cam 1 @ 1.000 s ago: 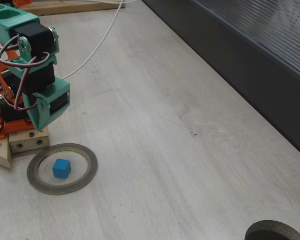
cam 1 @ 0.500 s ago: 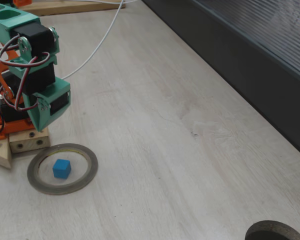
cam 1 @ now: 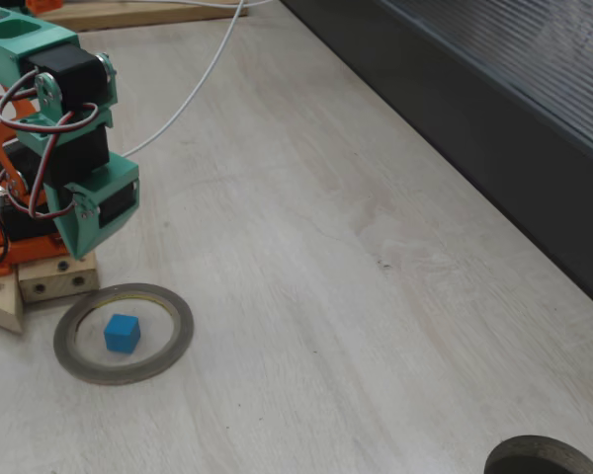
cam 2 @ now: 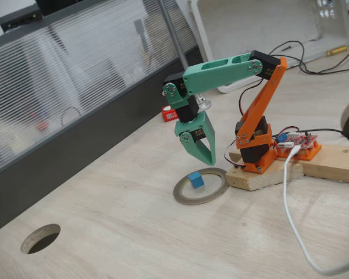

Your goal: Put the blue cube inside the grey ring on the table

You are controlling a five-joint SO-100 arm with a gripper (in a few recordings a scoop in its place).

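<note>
The blue cube (cam 1: 122, 333) (cam 2: 195, 179) lies flat on the table (cam 1: 326, 247) inside the grey ring (cam 1: 181, 318) (cam 2: 183, 195), a little off the middle of the opening and clear of the rim. My green gripper (cam 1: 81, 245) (cam 2: 210, 160) hangs above the ring's edge nearest the arm's base. It points down with its jaws together, holds nothing, and is clear of the cube.
The orange arm base sits on a wooden block (cam 1: 49, 281) (cam 2: 279, 171) right beside the ring. A dark ribbed wall (cam 1: 494, 118) runs along one side of the table. A dark round hole is cut in the table far from the arm. A white cable (cam 2: 291, 221) trails over the table.
</note>
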